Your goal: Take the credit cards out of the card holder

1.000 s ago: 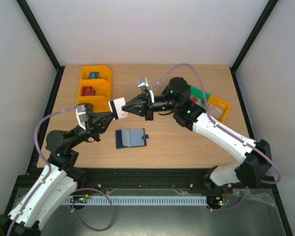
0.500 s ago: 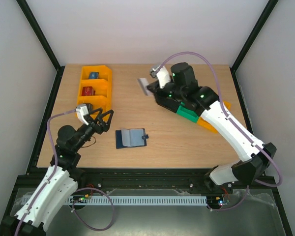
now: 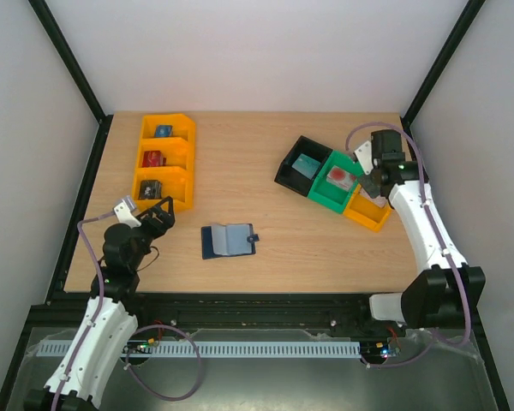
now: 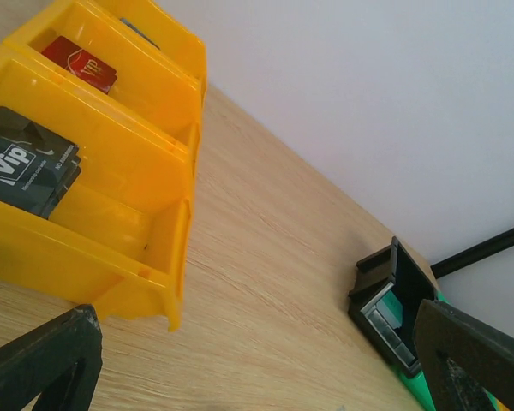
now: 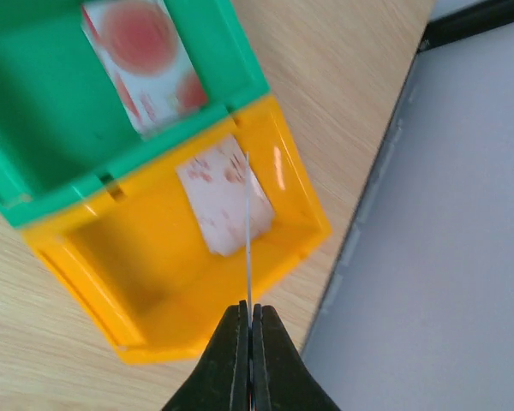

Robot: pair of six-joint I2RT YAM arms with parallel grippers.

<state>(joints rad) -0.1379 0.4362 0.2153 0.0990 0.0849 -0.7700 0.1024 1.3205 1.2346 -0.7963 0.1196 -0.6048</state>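
The card holder (image 3: 229, 241) lies open on the table near the front, navy with a pale blue-grey inner panel facing up. My right gripper (image 5: 250, 310) is shut on a thin credit card (image 5: 248, 227) seen edge-on. It hangs over the small yellow bin (image 5: 154, 291) at the right. In the top view that gripper (image 3: 371, 181) is above the bin's back end. My left gripper (image 3: 164, 214) stands open and empty, left of the holder and apart from it. In the left wrist view its fingertips (image 4: 56, 351) frame bare table.
A yellow three-compartment bin (image 3: 164, 158) at the back left holds a black card (image 4: 26, 171) and a red card (image 4: 81, 64). At the right stand a black bin (image 3: 301, 164), a green bin (image 3: 334, 184) and the small yellow bin (image 3: 368, 211), which holds a white-and-red card (image 5: 218, 201).
My left gripper let go of the card, opened and pulled back to the near left. The right arm carried the card from the table's middle to over the right-hand yellow bin.
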